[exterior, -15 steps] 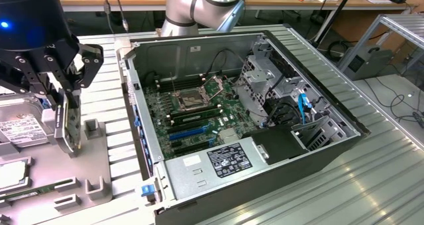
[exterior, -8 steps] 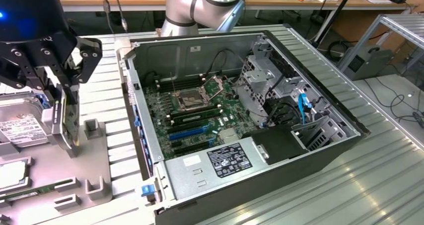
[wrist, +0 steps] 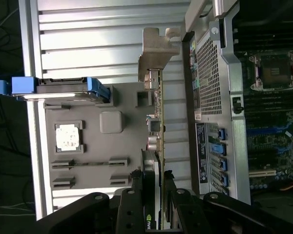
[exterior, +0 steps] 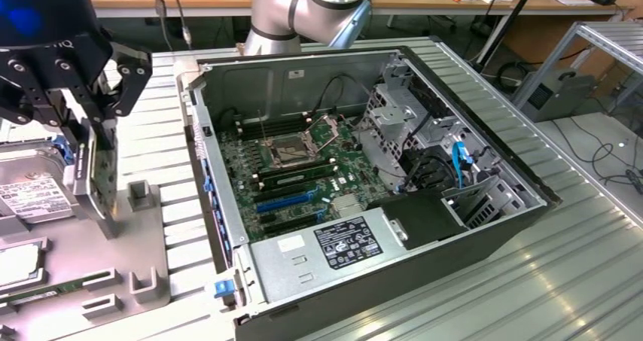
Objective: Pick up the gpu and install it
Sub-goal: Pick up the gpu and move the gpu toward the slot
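One gripper (exterior: 89,126) clamped on gpu (exterior: 101,183); card upright on edge over gray tray (exterior: 150,235), at nine o'clock from open computer case (exterior: 452,266) in exterior view, bracket end away from fingers.

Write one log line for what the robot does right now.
gripper: shut on gpu | gpu: on edge over tray, outside case | install: not done

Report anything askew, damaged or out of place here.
Nothing stands out. The thin black expansion card with its silver bracket sits straight between the fingers of the gripper at the grey parts tray; the open black computer case lies flat, with nothing spilled or broken visible.
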### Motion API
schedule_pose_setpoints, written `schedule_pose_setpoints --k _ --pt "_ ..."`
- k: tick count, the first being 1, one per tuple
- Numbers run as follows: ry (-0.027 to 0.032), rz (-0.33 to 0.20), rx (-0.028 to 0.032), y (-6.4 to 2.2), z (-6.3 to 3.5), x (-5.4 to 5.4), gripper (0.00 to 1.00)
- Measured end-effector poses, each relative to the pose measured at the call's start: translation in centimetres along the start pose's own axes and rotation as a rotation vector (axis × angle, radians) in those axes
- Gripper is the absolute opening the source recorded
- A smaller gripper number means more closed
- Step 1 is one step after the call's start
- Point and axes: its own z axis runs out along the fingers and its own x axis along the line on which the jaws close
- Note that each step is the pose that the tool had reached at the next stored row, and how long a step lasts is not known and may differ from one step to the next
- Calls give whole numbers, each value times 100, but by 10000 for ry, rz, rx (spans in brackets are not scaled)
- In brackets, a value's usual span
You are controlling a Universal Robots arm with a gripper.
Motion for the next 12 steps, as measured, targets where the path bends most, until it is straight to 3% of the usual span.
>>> schedule_pose_setpoints --k 12 --pt "6 3 -95 9 -170 -5 27"
